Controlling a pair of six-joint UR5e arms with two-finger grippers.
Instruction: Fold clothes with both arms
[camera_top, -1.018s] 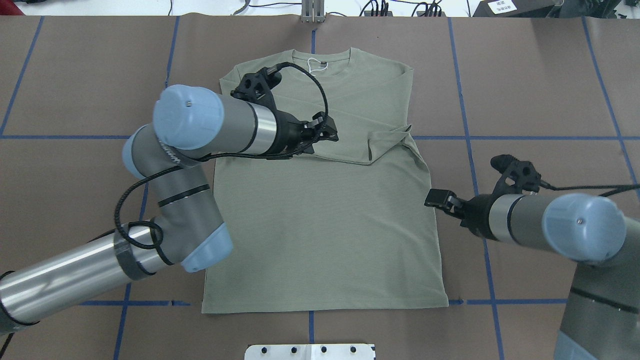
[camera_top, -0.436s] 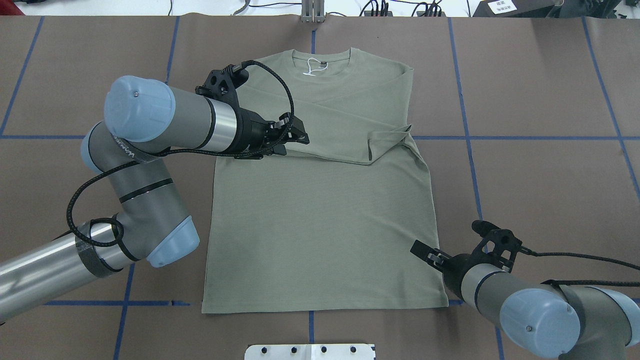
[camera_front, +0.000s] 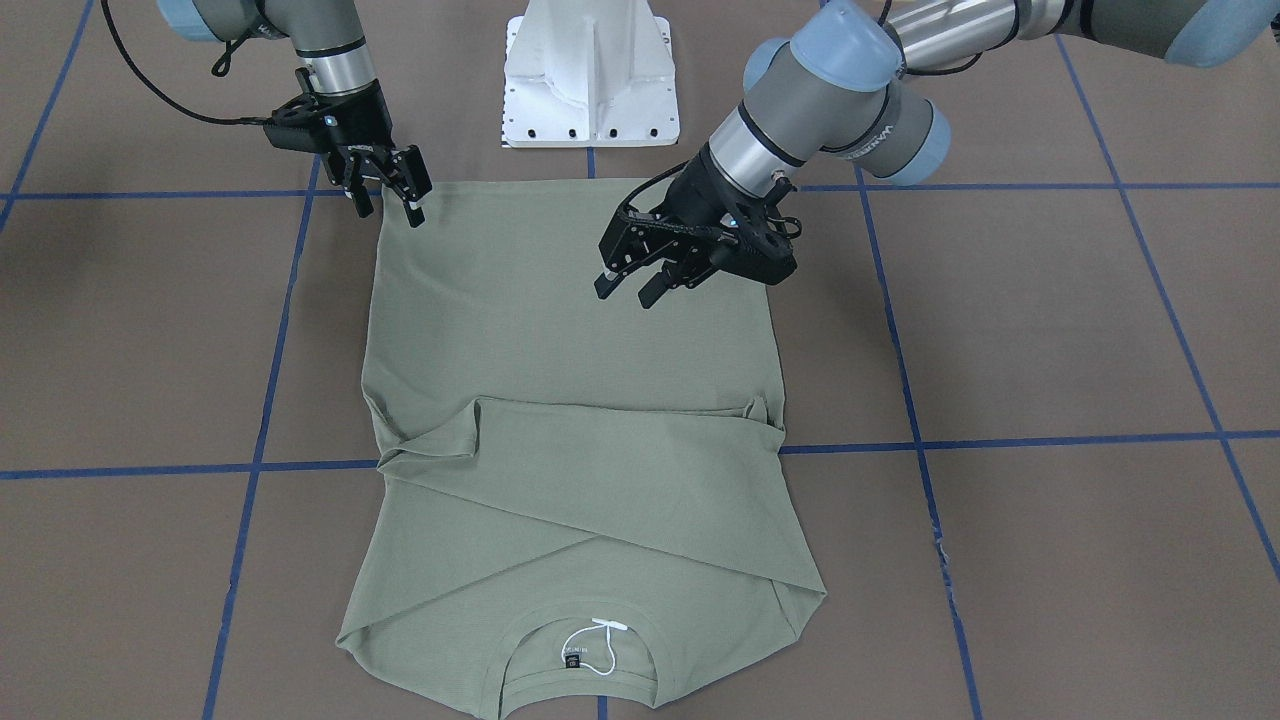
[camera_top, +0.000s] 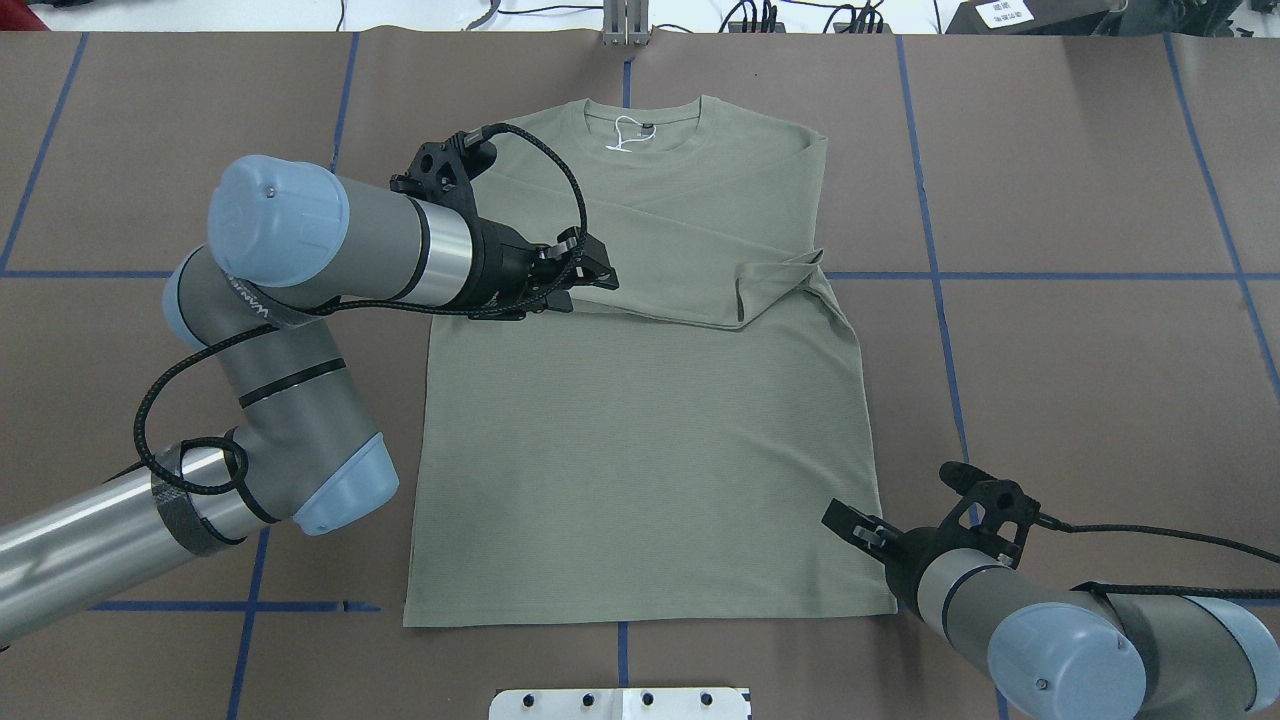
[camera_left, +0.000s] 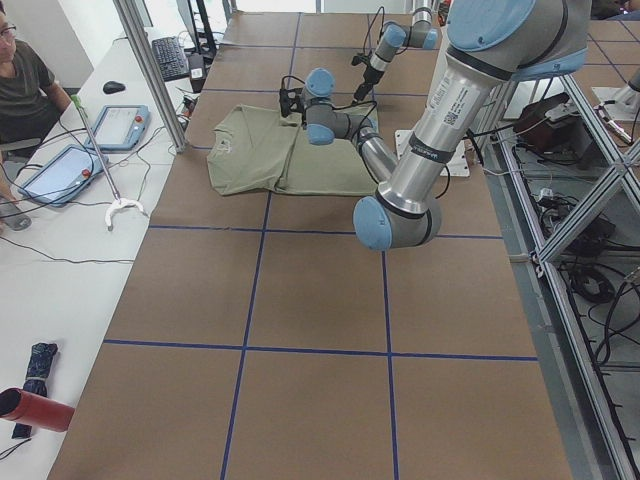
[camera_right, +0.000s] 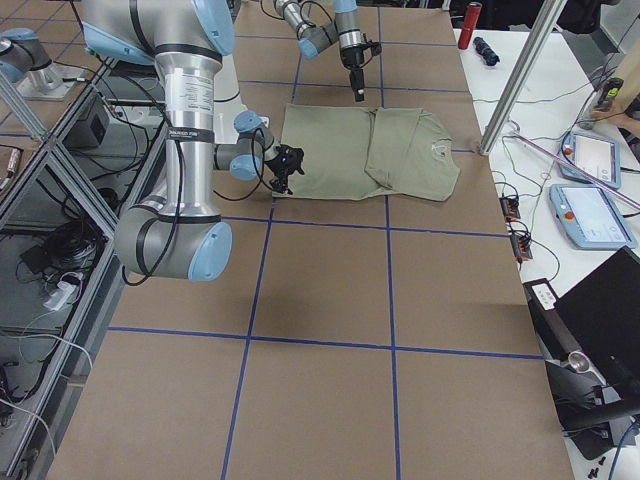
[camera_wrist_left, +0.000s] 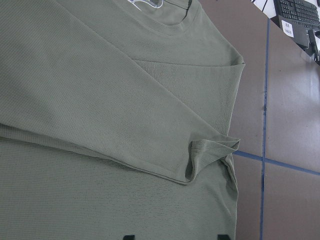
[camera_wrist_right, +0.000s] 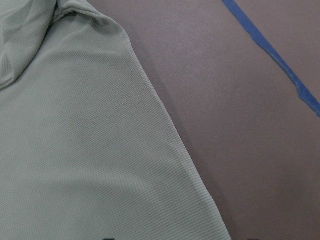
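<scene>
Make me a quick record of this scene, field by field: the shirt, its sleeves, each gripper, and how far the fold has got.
shirt: sage-green, lying flat on the brown table, collar away from the robot
sleeves: both folded across the chest
left gripper: open, holding nothing, above the shirt's body, toward the robot's left
right gripper: open, holding nothing, at the hem corner on the robot's right
fold stage: sleeves in, body not yet folded, hem lying flat
</scene>
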